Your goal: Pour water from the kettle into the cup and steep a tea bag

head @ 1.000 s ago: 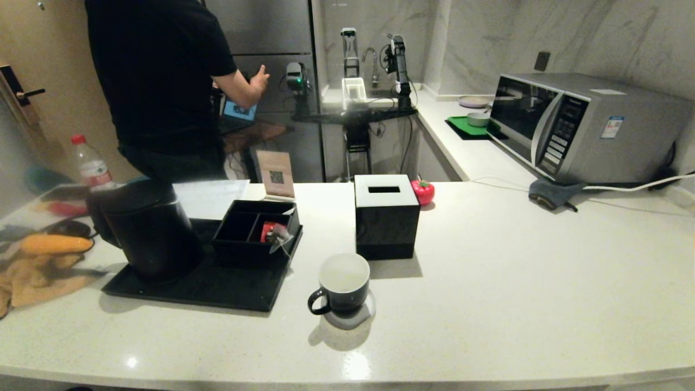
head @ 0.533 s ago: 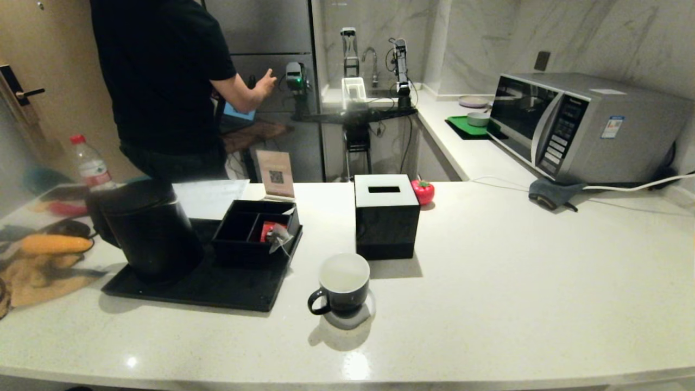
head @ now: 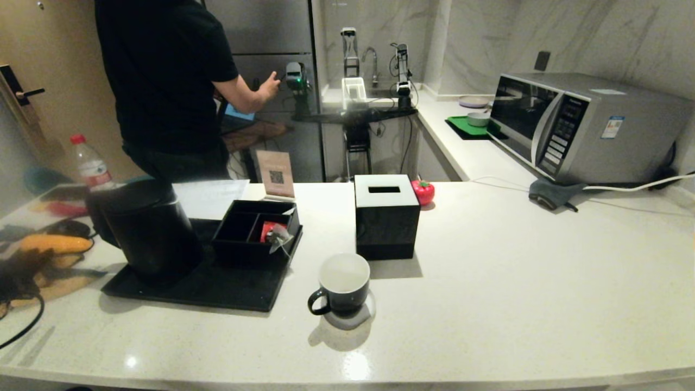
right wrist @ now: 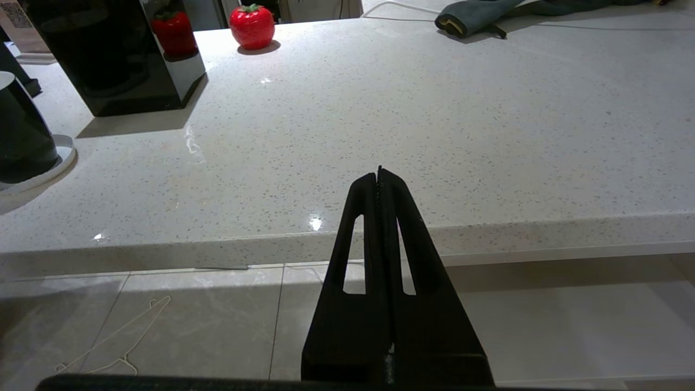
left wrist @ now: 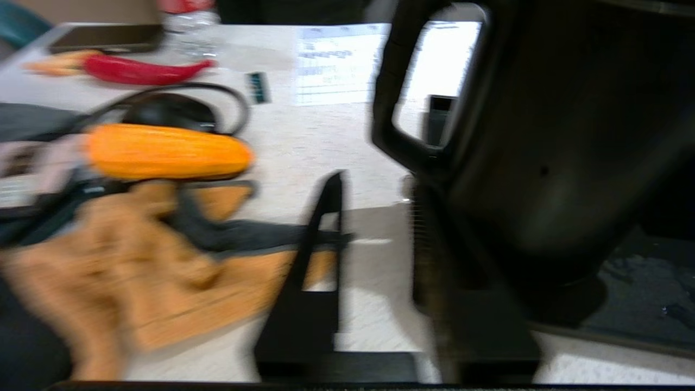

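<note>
The black kettle stands upright on a black tray at the left. Its loop handle faces my left gripper, which is open just short of the handle, low over the counter. In the head view that arm shows only as a dark blur at the left edge. The dark cup sits on a pale coaster near the front middle, white inside showing; no stream of water is visible. The tea bag hangs at the edge of a black organiser box. My right gripper is shut, parked above the counter's front edge.
A black tissue box stands behind the cup, with a red tomato-shaped thing beside it. An orange corn cob, a tan cloth and cables lie left of the kettle. A person stands behind the counter; a microwave is at the right.
My left arm has come into the head view at the left edge, moving towards the kettle. The person behind the counter has shifted an arm. Kettle, cup and tea bag have not moved.
</note>
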